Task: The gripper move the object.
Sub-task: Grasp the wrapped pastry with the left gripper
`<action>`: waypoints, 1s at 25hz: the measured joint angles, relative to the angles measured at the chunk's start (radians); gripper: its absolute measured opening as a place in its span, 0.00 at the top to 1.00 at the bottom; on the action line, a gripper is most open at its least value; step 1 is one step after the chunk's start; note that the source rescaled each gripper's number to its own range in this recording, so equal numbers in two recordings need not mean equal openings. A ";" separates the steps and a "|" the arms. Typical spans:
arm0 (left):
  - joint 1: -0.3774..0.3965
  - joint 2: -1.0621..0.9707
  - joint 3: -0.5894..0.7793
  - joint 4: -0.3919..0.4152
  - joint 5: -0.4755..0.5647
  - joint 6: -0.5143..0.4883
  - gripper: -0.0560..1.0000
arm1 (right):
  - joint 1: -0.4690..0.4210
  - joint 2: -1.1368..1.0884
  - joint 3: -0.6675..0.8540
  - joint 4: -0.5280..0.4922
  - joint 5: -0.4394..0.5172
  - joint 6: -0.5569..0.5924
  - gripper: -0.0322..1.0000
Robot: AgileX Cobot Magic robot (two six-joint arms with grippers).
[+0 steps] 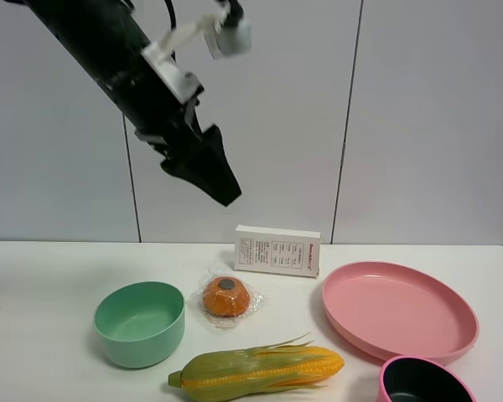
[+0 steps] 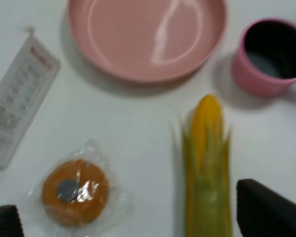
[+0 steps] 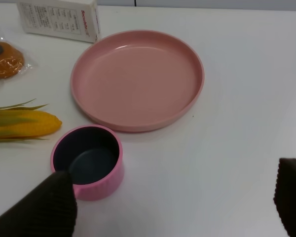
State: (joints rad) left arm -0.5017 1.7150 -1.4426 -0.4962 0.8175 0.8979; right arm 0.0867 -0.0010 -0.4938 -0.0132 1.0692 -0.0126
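The left gripper [image 1: 219, 177] hangs high over the white table [image 1: 33, 285], well clear of everything, its fingers spread wide in the wrist view. The right gripper [image 3: 163, 202] is spread too and holds nothing. The object [image 1: 226, 297] sits mid-table in its crinkly clear wrap. It's round, so it has no long axis, and its dark spot faces straight up.

The green bowl [image 1: 138, 347] is just beside it on the left, showing bare walls inside. The pink plate [image 1: 453, 335] lies toward the right edge with a bare floor. The pink cup [image 1: 386, 385] at the near edge shows a dark inside.

The white box [image 1: 277, 249] stands behind the object, toward the far edge. The corn cob [image 1: 260, 368] lies along the near edge, yellow tip toward the plate. Nothing covers the object from above.
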 joint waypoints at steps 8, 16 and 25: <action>-0.030 0.187 -0.026 0.255 -0.093 -0.172 0.00 | 0.000 0.000 0.000 0.000 0.000 0.000 0.00; -0.041 0.341 -0.142 0.268 -0.012 -0.189 0.00 | 0.000 0.000 0.000 0.000 0.000 0.000 0.00; -0.061 0.475 -0.282 0.309 0.016 -0.192 0.00 | 0.000 0.000 0.000 0.000 0.000 0.000 0.00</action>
State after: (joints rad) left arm -0.5624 2.1896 -1.7246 -0.1871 0.8331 0.7063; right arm 0.0867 -0.0010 -0.4938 -0.0132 1.0692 -0.0126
